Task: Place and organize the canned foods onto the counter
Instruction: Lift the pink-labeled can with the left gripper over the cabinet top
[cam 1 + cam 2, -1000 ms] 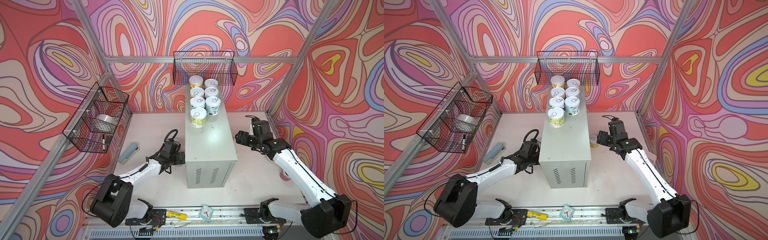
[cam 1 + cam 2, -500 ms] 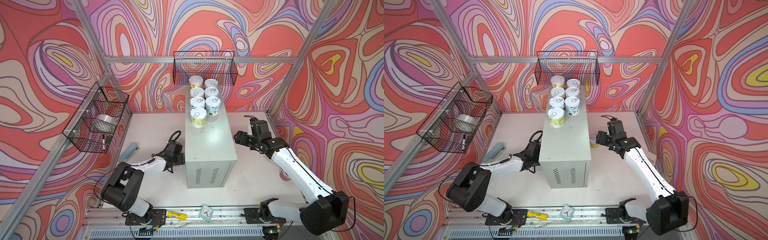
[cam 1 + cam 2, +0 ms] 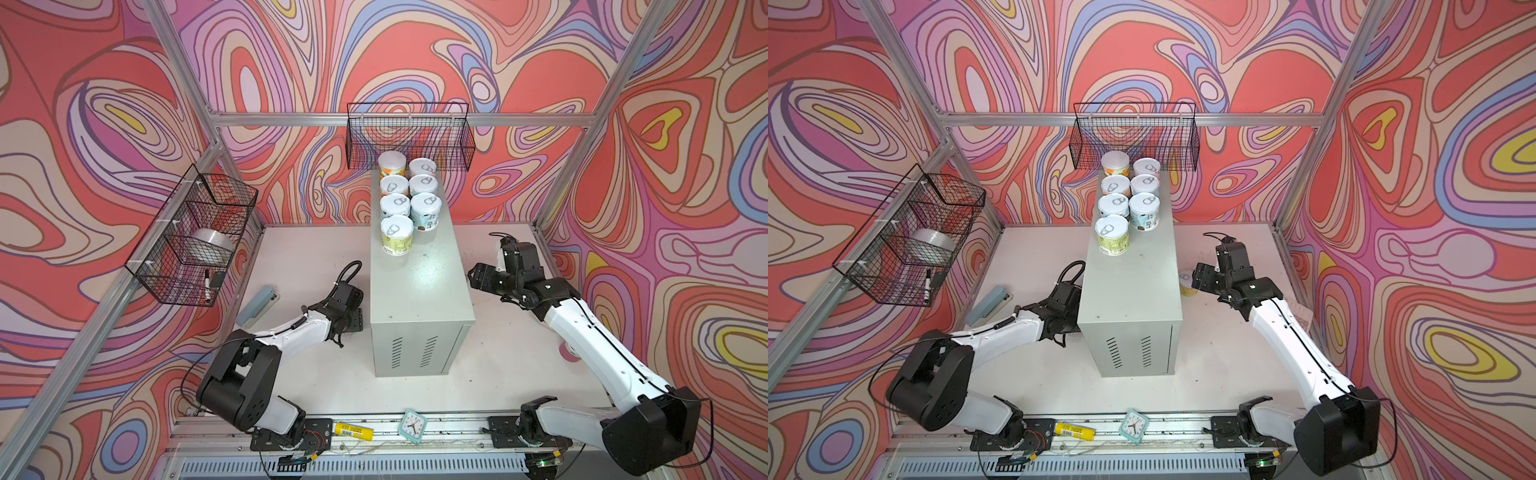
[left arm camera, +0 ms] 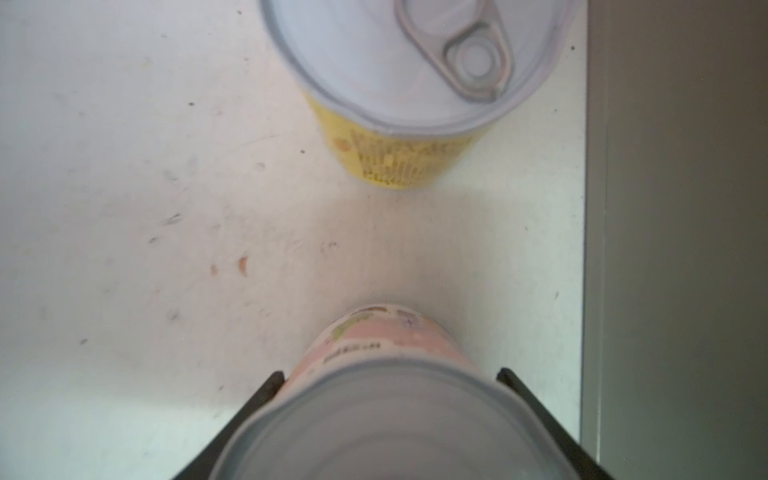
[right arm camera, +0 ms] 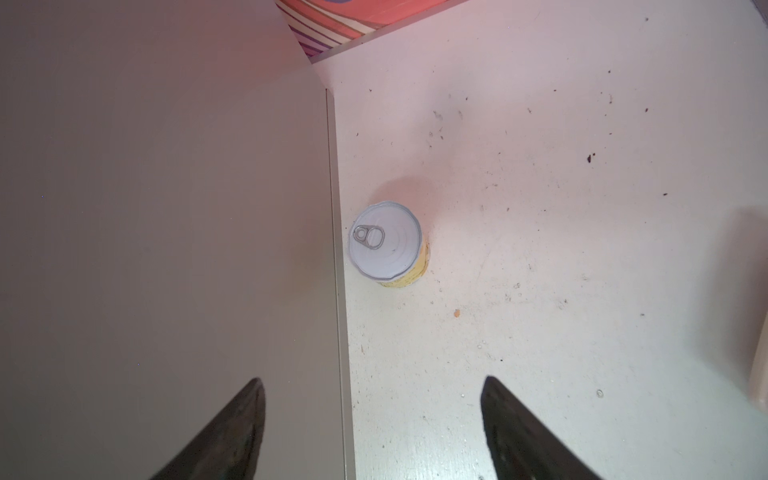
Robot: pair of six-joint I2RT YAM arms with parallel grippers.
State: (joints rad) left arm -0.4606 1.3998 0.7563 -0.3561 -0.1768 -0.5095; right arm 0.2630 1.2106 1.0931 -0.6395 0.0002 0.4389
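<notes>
The counter is a tall grey-green cabinet in mid-table, seen in both top views. Several cans stand in two rows at its far end. My left gripper is low beside the counter's left wall. In the left wrist view it is shut on a pink-labelled can, with a yellow can standing just beyond it on the table. My right gripper hovers open beside the counter's right wall. Nothing is between its fingers. A yellow can stands on the table below it, against the counter's wall.
A wire basket on the left wall holds a tape roll and a marker. Another basket hangs on the back wall over the rear cans. A grey-blue stapler lies left. A small clock and a yellow tube lie on the front rail.
My left gripper has closed on the pink-labelled can, and the left arm has folded lower beside the counter. My right gripper has drifted slightly toward the counter and stayed open.
</notes>
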